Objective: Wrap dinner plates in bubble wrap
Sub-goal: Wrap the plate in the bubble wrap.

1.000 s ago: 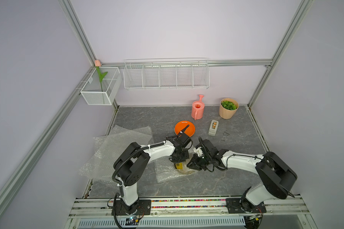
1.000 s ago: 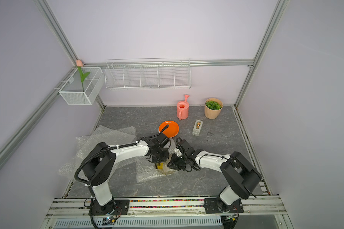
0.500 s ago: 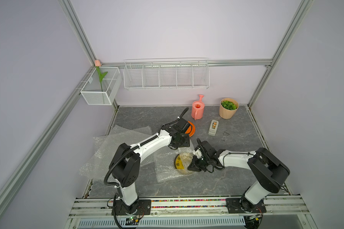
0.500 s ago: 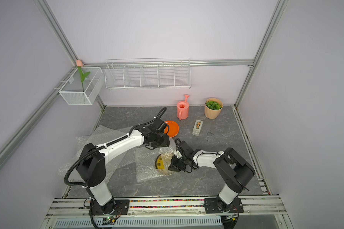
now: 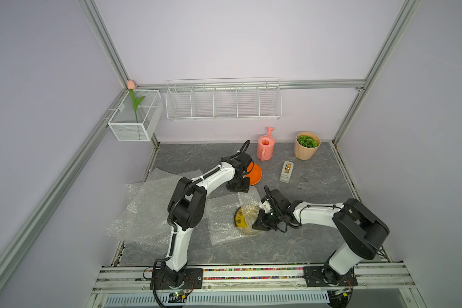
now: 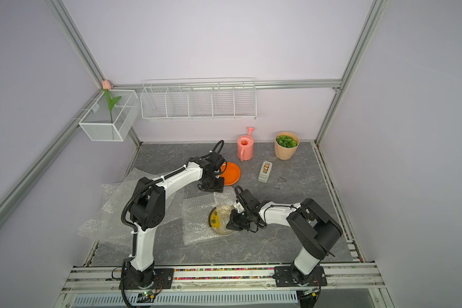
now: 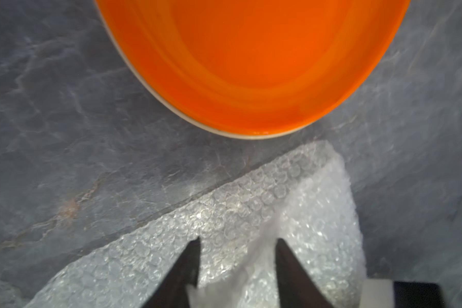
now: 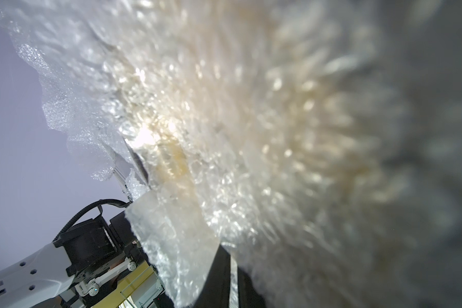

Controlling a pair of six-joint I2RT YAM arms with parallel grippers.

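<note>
Grey marbled desk (image 5: 318, 240), two-arm cell, lilac walls. Contents as follows.

1. Yellow plate (image 5: 239, 219): flat near desk centre, on bubble wrap sheet (image 5: 222, 226). Left part bare, remainder under a flap of the same sheet folded across it.

2. Orange plate (image 5: 256, 174): bare on desk, unwrapped, just beyond far corner of the sheet.

3. Left hand (image 7: 238, 241): low over that far corner, close beside orange plate. Fingers (image 7: 187, 266) parted with a clear gap, a raised fold of wrap standing between them and lying against one finger. Whether pinched, not discernible.

4. Right hand (image 5: 257, 226): low at right edge of yellow plate, clamped on the folded flap, only a sliver of wrap showing between the closed fingers.

5. Spare bubble wrap sheets (image 5: 144, 210): overlapping pile at desk's left side, overhanging the edge.

6. Back of desk: pink watering can (image 5: 266, 148), plant pot (image 5: 306, 145); tape dispenser (image 5: 287, 171) somewhat nearer centre.

7. Walls: white wire rack (image 5: 223, 100) at rear; mesh basket (image 5: 135, 125) with tulip (image 5: 130, 84) on left.
</note>
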